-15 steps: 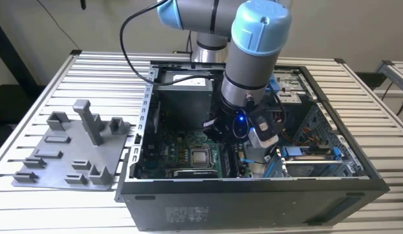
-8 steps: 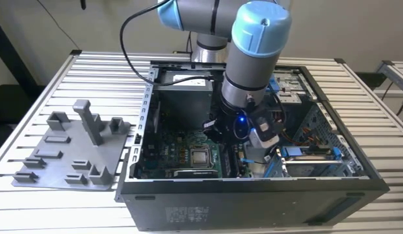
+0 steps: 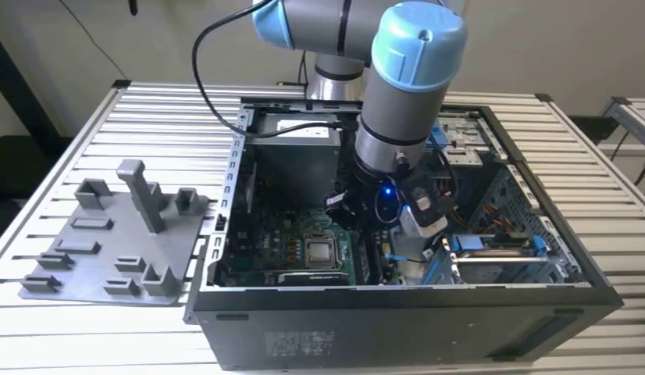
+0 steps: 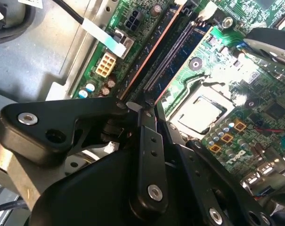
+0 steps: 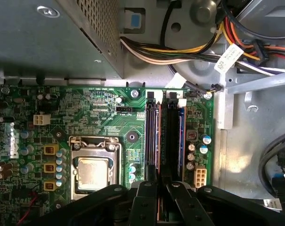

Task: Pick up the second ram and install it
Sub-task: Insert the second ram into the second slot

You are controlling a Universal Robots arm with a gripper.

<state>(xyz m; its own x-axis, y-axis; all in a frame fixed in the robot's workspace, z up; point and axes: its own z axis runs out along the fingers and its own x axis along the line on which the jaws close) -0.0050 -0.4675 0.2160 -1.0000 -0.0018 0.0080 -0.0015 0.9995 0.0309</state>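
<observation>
Jaws (image 5: 159, 188) closed on second ram (image 5: 159, 141), seated between slot (image 5: 150, 136) walls.

The computer case (image 3: 406, 312) sits on the table (image 3: 83, 328), the parts stand (image 3: 114, 242) at the exterior view's left.

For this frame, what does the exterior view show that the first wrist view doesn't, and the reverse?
Exterior view: the arm reaching down into the open computer case, and a grey fixture plate on the slatted table at the exterior view's left. First wrist view: the long black memory slots, a coloured cable bundle, and the hand over those slots. Both: the green motherboard and its CPU socket.
</observation>
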